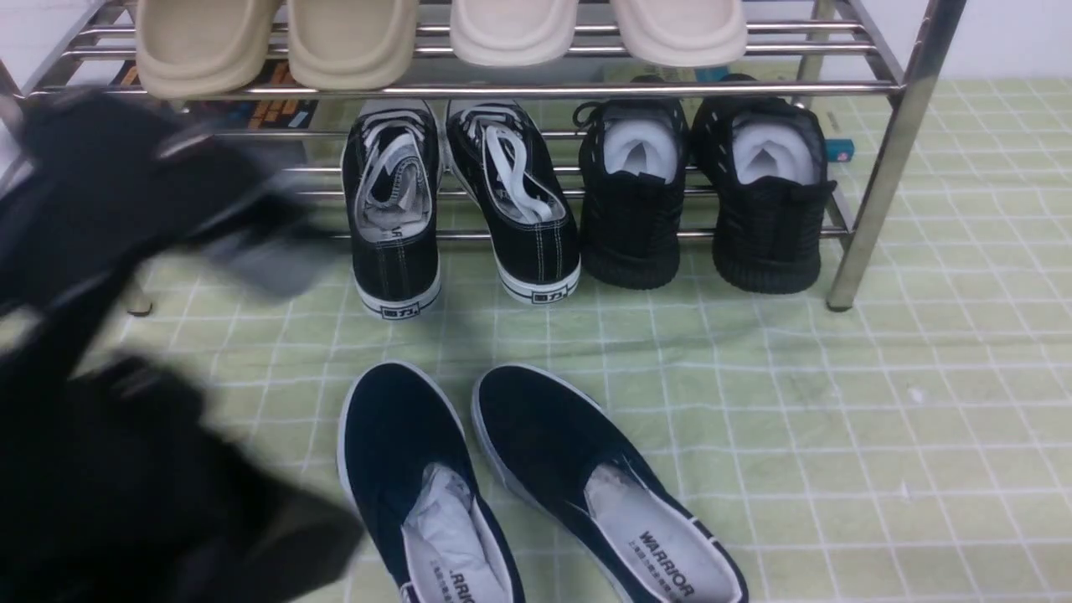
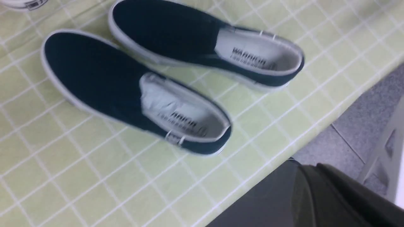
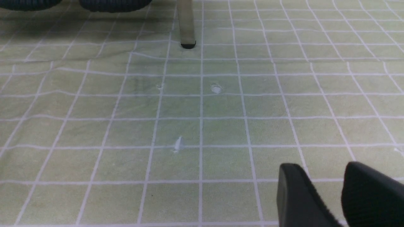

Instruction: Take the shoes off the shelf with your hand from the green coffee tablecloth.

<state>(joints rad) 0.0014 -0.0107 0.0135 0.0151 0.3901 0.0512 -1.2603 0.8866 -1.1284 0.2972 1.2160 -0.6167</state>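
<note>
The navy slip-on shoes stand side by side on the green grid tablecloth (image 1: 837, 419), in front of the chrome shelf (image 1: 879, 159). One shoe (image 1: 402, 452) is on the left, the other (image 1: 569, 452) on the right, heels toward me. Both also show in the left wrist view (image 2: 104, 82), (image 2: 170, 34), with "WARRIOR" insoles. My left gripper (image 1: 268, 251) is a blurred black shape raised at the left, apart from the shoes. In its wrist view (image 2: 296, 176) the fingers look pressed together and empty. My right gripper (image 3: 318, 171) hovers low over bare cloth, slightly open and empty.
The shelf's lower tier holds black lace-up sneakers (image 1: 461, 201) and black knit sneakers (image 1: 703, 193); beige slippers (image 1: 276, 38) sit on top. A shelf leg (image 3: 186, 25) stands ahead of the right gripper. The table edge and grey floor (image 2: 356, 126) lie near the shoes' heels.
</note>
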